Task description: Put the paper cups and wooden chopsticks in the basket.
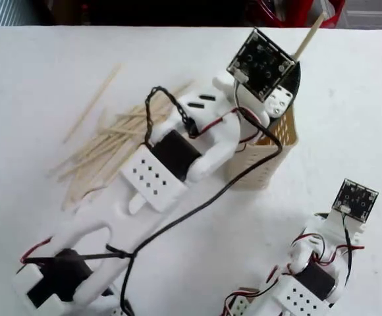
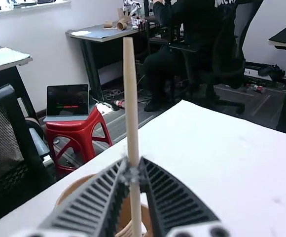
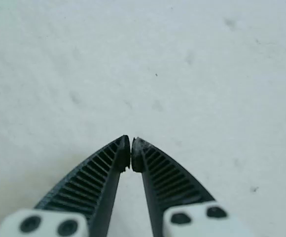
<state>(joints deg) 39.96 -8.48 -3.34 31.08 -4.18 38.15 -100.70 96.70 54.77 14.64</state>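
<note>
**While one chopstick hangs over the basket, a heap waits on the worktop**

As the left gripper [image 2: 133,173] stands clenched on a single wooden chopstick [image 2: 128,98], the stick is upright, its long end rising above the fingertips and its short end pointing down between them. Directly beneath that gripper sits the tan perforated basket [image 1: 288,131], whose rim curves just under the jaws in the left wrist view. I judge this stick to be one release away from going in; it is not yet let go.

Most of the chopstick work looks to be ahead. A loose pile of chopsticks [image 1: 105,148] lies fanned on the white worktop [image 1: 46,66], well apart from the left gripper and back alongside that arm's body. One stray chopstick [image 1: 92,102] rests just beyond the heap, on the side farther from the gripper. Each will likely need its own trip, so I would put the task at an early to middle stage.

About the paper cups I cannot tell: the left arm covers much of the basket's inside, so I can't make out whether any are already in it.

Well away from the basket, the right gripper [image 3: 131,148] hangs with its jaws pressed together on nothing, bare worktop just below its tips.
</note>
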